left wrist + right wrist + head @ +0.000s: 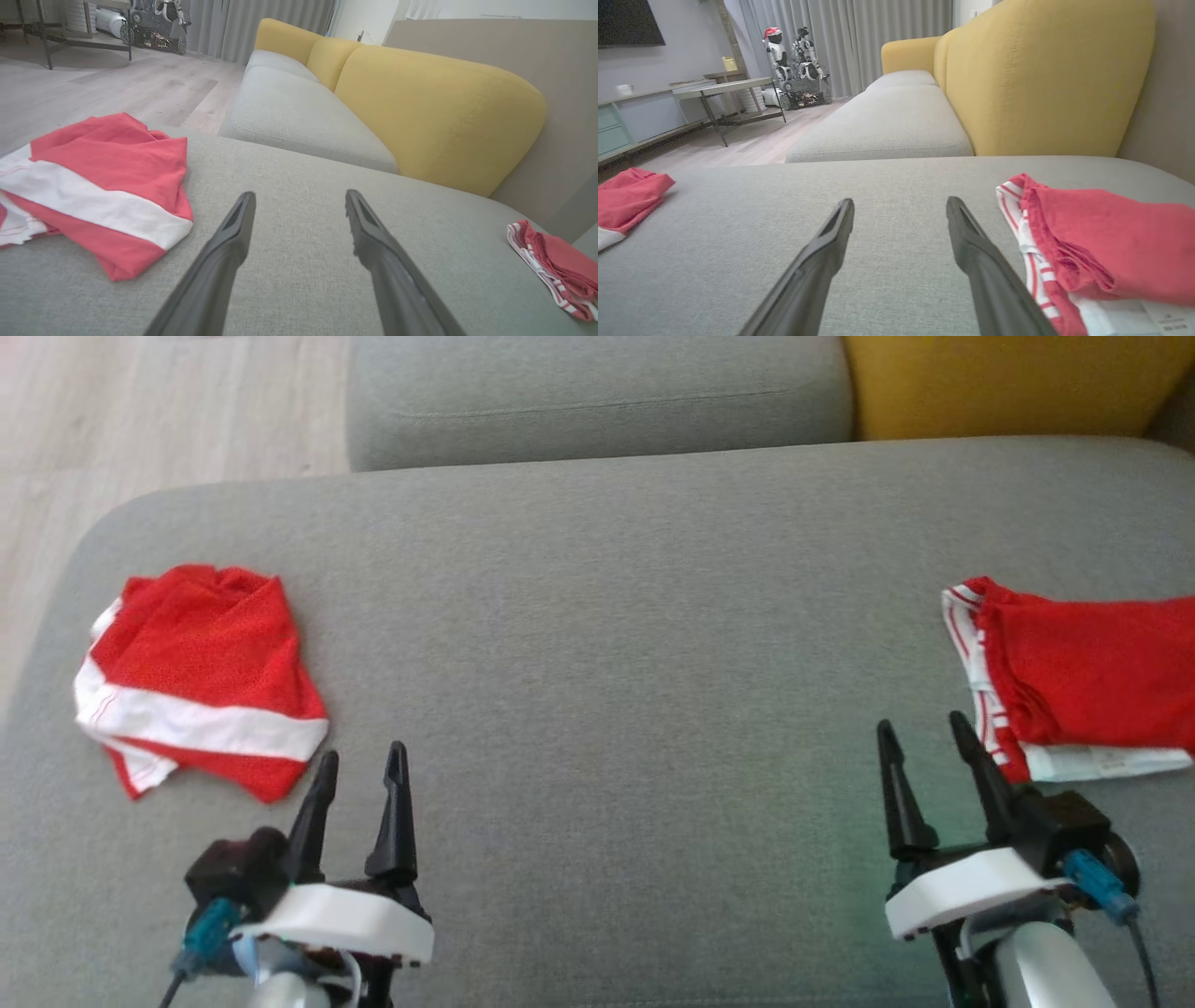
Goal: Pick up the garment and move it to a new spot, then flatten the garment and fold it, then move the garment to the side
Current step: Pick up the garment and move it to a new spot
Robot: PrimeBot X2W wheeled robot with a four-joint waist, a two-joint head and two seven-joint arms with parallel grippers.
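Saw two soft, thin red cloths with white stripes on a wide grey woven sofa seat (597,616): the left garment (201,677) bunched in a lumpy heap near the seat's round left edge, the right garment (1074,681) lying flatter in layers at the right side. Found lots of bare seat between them, with a pale wood floor (140,411) past the left edge and a smooth yellow backrest (1008,383) behind. Held both pincers wide apart and empty, the left pincer (362,753) just beside the left garment's near corner, the right pincer (920,721) just beside the right garment's striped edge.
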